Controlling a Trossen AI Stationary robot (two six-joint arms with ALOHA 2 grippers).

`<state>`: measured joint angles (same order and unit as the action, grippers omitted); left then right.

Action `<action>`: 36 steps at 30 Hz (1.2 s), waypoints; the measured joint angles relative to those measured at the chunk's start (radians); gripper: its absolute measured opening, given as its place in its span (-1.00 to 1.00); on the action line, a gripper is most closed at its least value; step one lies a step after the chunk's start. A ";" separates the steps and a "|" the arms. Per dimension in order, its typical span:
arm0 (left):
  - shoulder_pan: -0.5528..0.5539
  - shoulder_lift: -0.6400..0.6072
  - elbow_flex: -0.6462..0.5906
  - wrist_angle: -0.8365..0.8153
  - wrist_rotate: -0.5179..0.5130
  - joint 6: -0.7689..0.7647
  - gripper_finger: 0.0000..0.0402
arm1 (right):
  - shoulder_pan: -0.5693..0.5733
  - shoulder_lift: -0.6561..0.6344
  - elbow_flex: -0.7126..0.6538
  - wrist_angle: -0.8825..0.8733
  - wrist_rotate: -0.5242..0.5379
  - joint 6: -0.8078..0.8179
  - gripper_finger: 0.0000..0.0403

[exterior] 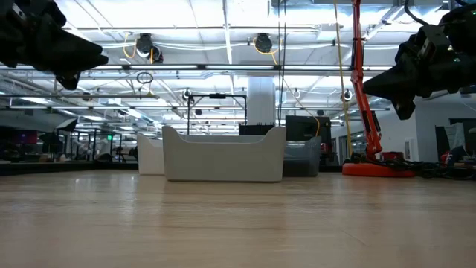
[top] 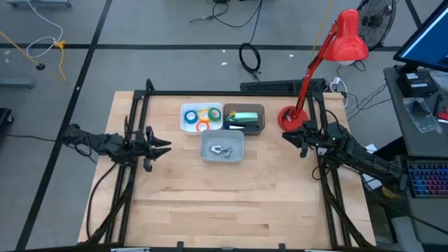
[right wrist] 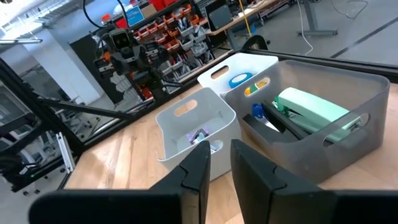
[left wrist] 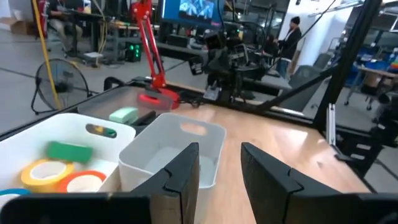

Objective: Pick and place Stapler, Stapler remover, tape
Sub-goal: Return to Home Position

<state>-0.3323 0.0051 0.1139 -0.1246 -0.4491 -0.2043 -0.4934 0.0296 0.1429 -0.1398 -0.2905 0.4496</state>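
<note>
Three bins stand at the table's far middle. A white bin [top: 189, 119] holds the ring-shaped tape rolls [top: 203, 117]: yellow [left wrist: 42, 173], orange-red [left wrist: 84, 182], green [left wrist: 69, 151] and blue [right wrist: 239, 79]. A dark grey bin [top: 257, 126] holds the pale green stapler [top: 243, 116], which lies flat in it [right wrist: 311, 112]. In the light grey bin [top: 222, 155] in front lies the small metal stapler remover [top: 222, 149], also visible in the right wrist view [right wrist: 200, 135]. My left gripper [top: 165, 145] hovers open, left of the bins. My right gripper [top: 285, 136] hovers right of them, its fingers a little apart.
A red desk lamp stands with its base [top: 290, 116] on the table's far right, just beyond my right gripper, its arm slanting up to the shade [top: 346, 38]. Bare wood stretches across the table's near half [top: 224, 203]. Black frame rails [top: 133, 203] run along both sides.
</note>
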 joint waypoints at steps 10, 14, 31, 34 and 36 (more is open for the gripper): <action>0.024 0.000 0.000 -0.047 0.077 -0.033 -0.40 | 0.000 0.000 0.001 -0.007 0.002 -0.002 -0.73; 0.007 0.000 0.000 -0.055 0.060 -0.016 -0.40 | 0.000 0.000 -0.001 -0.007 0.061 -0.032 -0.72; 0.002 0.000 0.000 -0.112 -0.023 0.019 -0.40 | 0.000 0.028 -0.017 -0.003 0.316 -0.151 -0.73; 0.002 0.000 0.000 -0.112 -0.022 0.019 -0.40 | 0.000 0.035 -0.017 -0.004 0.298 -0.156 -0.72; 0.002 0.000 0.000 -0.112 -0.022 0.015 -0.40 | 0.000 0.039 -0.018 -0.005 0.276 -0.178 -0.72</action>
<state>-0.3305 0.0051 0.1135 -0.2365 -0.4713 -0.1890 -0.4934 0.0682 0.1249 -0.1444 -0.0146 0.2720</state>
